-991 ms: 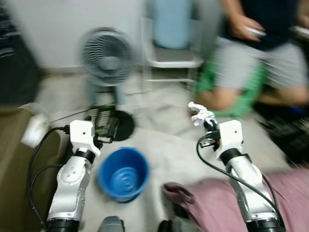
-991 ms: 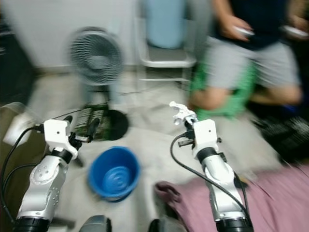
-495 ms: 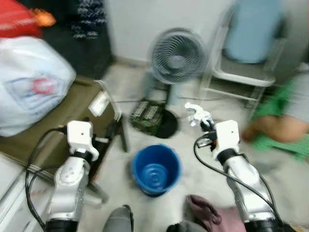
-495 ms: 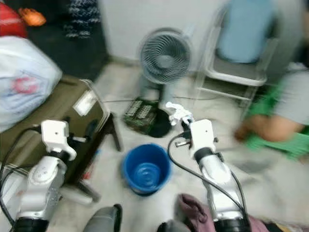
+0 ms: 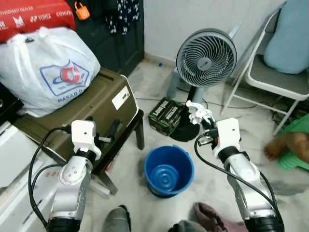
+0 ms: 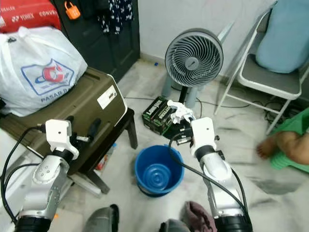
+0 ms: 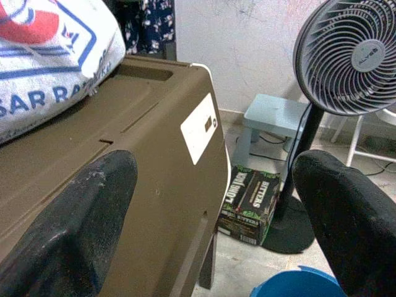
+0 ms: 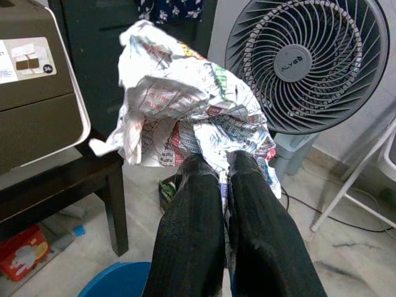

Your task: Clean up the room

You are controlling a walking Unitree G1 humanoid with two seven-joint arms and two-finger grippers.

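Note:
My right gripper [image 5: 205, 121] is shut on a crumpled piece of printed paper [image 5: 198, 112], held up above and just behind the far right rim of a blue bucket [image 5: 169, 170] on the floor. In the right wrist view the crumpled paper [image 8: 185, 111] bulges out past the two closed fingertips [image 8: 198, 185]. My left gripper [image 5: 112, 131] is open with nothing in it, hovering beside the front edge of a brown case [image 5: 91, 108]. In the left wrist view its fingers [image 7: 68, 216] stand wide apart before that brown case [image 7: 124, 154].
A standing fan [image 5: 206, 58] and a green carton [image 5: 166, 115] sit behind the bucket. The brown case rests on a dark stool [image 5: 135, 128] with a white plastic bag [image 5: 48, 67] on top. A folding chair [image 5: 275, 82] and a person's foot [image 5: 285, 147] are at the right. A maroon cloth [image 5: 212, 220] lies near my feet.
The camera has swung to the left and the blur has gone, bringing the brown case and white bag into view. Both grippers have swung along with it, the right still clamping the paper.

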